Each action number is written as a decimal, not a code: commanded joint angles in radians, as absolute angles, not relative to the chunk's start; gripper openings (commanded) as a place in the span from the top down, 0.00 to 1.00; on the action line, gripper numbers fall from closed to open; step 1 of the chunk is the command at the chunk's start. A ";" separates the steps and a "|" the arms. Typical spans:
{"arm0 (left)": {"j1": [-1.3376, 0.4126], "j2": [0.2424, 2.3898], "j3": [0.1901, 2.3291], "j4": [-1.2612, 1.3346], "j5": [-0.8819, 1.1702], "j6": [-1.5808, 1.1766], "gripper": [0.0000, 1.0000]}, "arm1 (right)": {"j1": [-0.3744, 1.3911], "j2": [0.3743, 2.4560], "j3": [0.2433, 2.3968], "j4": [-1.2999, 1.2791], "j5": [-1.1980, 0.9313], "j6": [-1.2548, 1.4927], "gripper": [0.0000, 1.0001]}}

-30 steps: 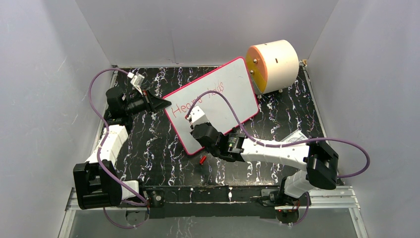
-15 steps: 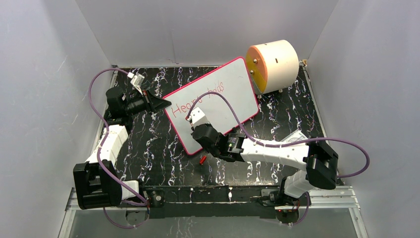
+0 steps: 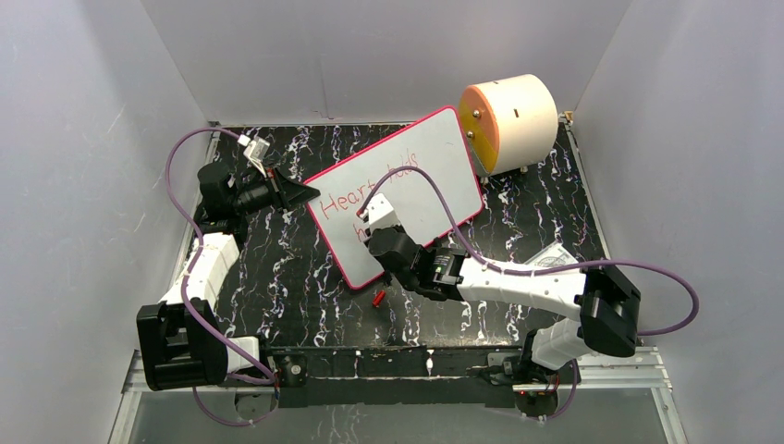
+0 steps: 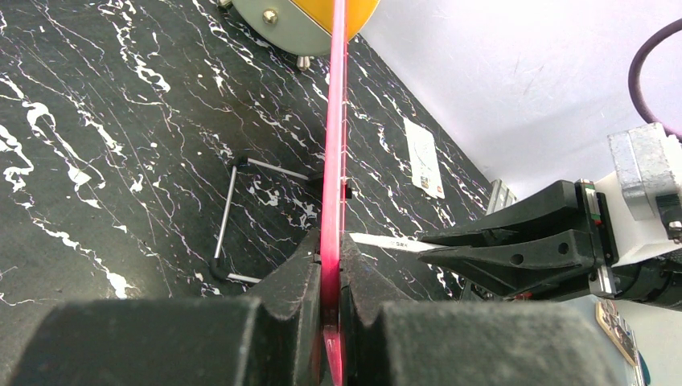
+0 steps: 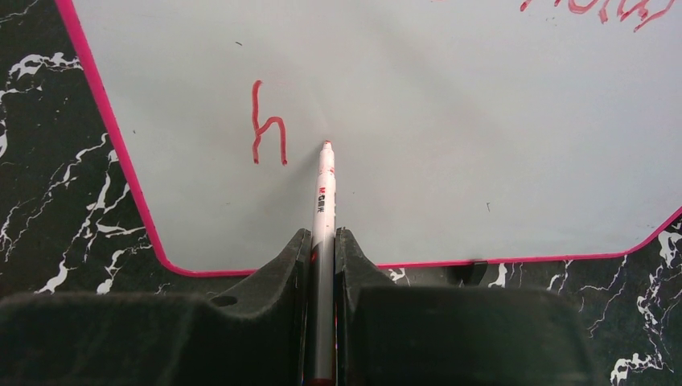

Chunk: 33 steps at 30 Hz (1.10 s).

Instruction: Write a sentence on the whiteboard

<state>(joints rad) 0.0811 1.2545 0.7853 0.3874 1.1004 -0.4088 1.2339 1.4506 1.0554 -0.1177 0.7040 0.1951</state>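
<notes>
**Second line begun: one letter down, next stroke to place**

My right gripper [image 5: 323, 241] is clenched on a marker [image 5: 325, 193], which lies straight between the fingers with its red tip pointing up the whiteboard [image 5: 450, 121]. The tip sits just right of a lone letter h [image 5: 268, 133], low on the board near its lower left corner. I cannot tell whether the tip is pressing on the surface or just off it. A little red cap [image 3: 378, 298] lies on the table just off the board's near edge.

My left gripper [image 4: 330, 265] is clamped on the board's pink rim at its left edge, steadying it. A wire stand [image 4: 233, 217] shows behind the board.

Further up the board runs the first line of the sentence [image 3: 347, 199], slanting up toward the far corner; its first word starts with a capital H, and the second is too small to read surely. Beyond that far corner sits a cream drum [image 3: 513, 120] with an orange face.

As I judge it, the third word is barely started. To do this well I should:

- set the next letter close beside the h, matching its height
- follow the slant of the line above
- press lightly, so the board does not flex against my left hold
- keep the marker square in my fingers, so it does not twist
</notes>
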 commanded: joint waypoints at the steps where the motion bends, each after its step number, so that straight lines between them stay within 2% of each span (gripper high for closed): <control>1: 0.074 1.235 0.790 0.340 1.111 -0.367 1.00 | 1.227 1.423 1.049 -0.041 0.727 0.184 1.00; 33: 0.074 1.229 0.788 0.341 1.112 -0.367 1.00 | 1.221 1.456 1.072 0.020 0.690 0.161 1.00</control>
